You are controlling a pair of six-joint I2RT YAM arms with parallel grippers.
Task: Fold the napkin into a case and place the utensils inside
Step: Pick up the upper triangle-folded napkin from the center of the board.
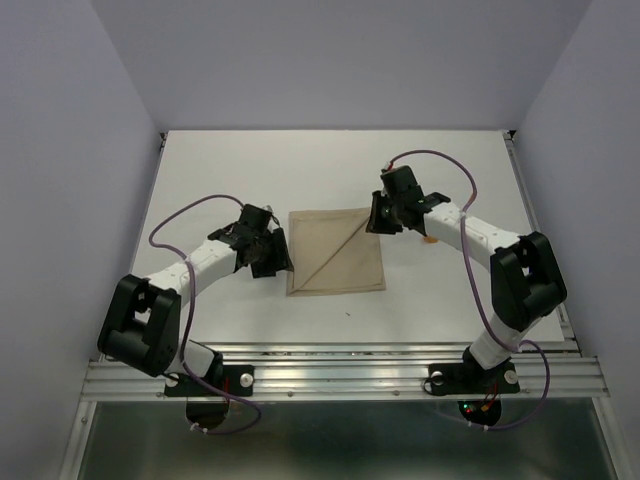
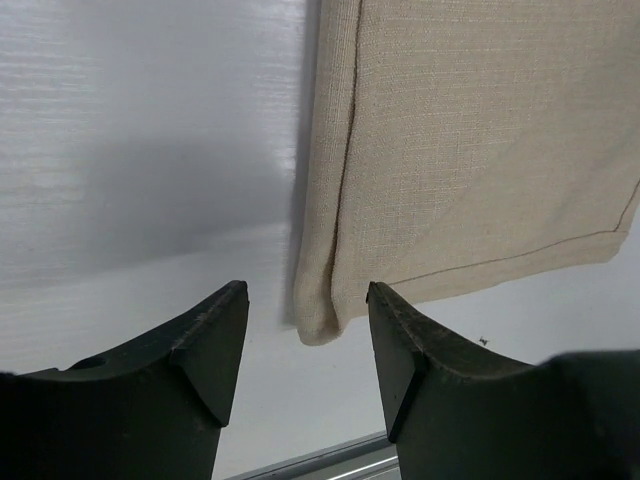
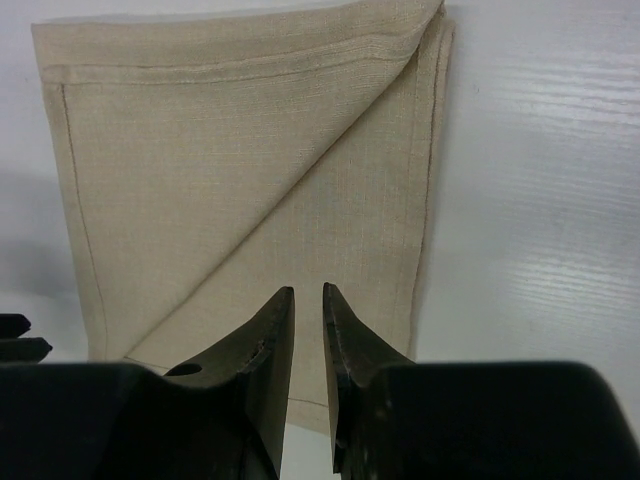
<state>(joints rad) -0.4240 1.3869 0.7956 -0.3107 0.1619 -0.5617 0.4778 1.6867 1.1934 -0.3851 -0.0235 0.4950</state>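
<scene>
Nearest of all runs the metal rail at the near edge of the table, with both arm bases bolted to it, one on the left and one on the right. A little farther in, the left gripper sits low just beside the left edge of the napkin. Its jaws stand well apart and released, with nothing between them. Its wrist view shows the napkin's layered near-left corner lying on the table just beyond the gap, which reads as a spot chosen so the fold stays squared. The napkin lies flat at the middle of the table as a layered square, with one flap folded across on a diagonal from the near-left corner to the far-right corner. By my judgement it is only partly folded and not yet a narrow case. Farther on, the right gripper hovers over the napkin's far-right corner, where the diagonal fold begins, likely to mind that corner. Its jaws are drawn close with only a slim slit, and I cannot tell whether any cloth is pinched there. Just right of it, a speck of orange peeps from under the right forearm, probably the utensils, parked well apart from the napkin and mostly hidden
</scene>
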